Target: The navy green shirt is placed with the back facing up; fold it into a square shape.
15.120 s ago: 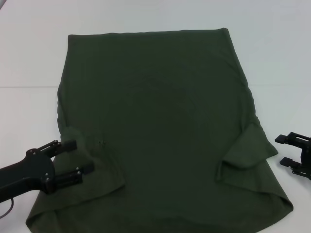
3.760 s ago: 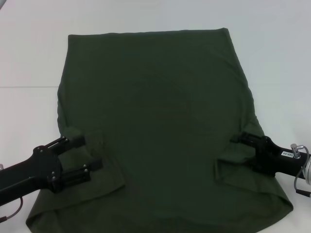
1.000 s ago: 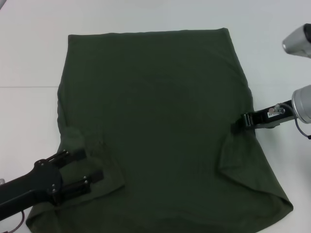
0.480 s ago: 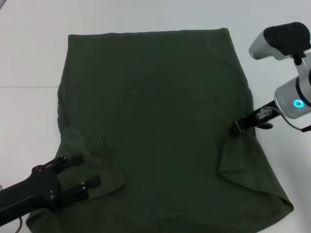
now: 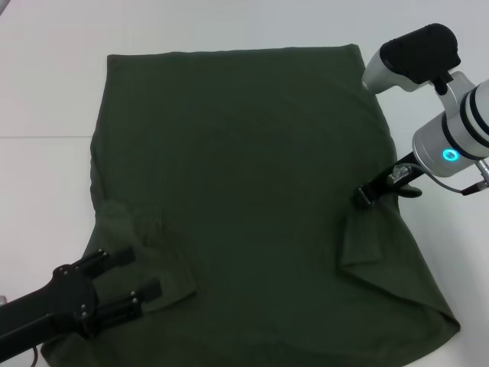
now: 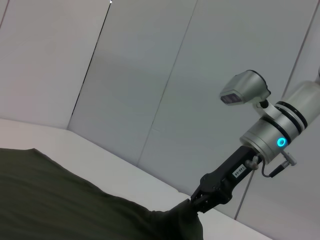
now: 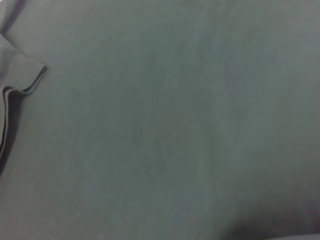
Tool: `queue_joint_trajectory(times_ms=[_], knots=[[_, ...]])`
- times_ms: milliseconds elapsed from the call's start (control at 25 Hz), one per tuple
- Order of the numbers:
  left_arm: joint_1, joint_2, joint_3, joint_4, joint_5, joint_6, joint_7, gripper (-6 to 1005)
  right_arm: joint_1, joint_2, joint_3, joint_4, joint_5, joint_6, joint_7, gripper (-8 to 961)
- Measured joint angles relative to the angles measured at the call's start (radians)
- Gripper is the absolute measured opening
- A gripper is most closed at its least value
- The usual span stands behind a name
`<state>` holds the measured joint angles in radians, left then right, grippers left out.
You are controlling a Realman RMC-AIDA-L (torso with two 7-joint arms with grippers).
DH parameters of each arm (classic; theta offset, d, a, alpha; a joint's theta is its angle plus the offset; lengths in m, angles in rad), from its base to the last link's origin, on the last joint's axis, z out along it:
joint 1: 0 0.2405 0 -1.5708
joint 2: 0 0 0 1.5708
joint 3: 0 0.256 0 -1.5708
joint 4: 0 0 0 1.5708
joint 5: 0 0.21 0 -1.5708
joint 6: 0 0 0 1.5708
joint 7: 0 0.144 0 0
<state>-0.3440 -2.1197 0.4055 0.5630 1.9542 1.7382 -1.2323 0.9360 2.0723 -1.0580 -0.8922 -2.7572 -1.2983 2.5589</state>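
From the head camera, the navy green shirt (image 5: 244, 199) lies spread flat over most of the white table (image 5: 46, 92), its straight hem on the far side and both sleeves folded in over the body on the near side. The left gripper (image 5: 131, 273) sits low at the near left corner of the shirt, its two black fingers (image 5: 114, 254) spread apart and lying over the folded-in left sleeve, with the fabric directly beneath them and the rest of the shirt stretching away ahead of it and to its right. The right gripper (image 5: 365, 195) is at the shirt's right edge, just above the folded right sleeve; its black tip meets the cloth there, its fingers closed on the fabric. Its silver arm, with a lit blue ring, rises behind it over the table. In the left wrist camera, the shirt (image 6: 75, 205) fills the lower part of the picture as a dark sheet, and the right gripper (image 6: 200, 199) shows at its far edge, where the cloth is drawn up into a small peak at the tip. In the right wrist camera, the shirt (image 7: 175, 125) fills nearly the whole picture close beneath that gripper, with a folded sleeve edge (image 7: 22, 82) showing at one side.
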Motion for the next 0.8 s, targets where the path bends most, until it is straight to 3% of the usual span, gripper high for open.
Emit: queue_joint_trajectory(times_ms=[800], knots=[[-0.004, -0.002, 0.004, -0.018, 0.004, -0.006, 0.001, 892, 0.017, 0.001, 0.007, 0.005, -0.009, -0.041, 0.039, 23]])
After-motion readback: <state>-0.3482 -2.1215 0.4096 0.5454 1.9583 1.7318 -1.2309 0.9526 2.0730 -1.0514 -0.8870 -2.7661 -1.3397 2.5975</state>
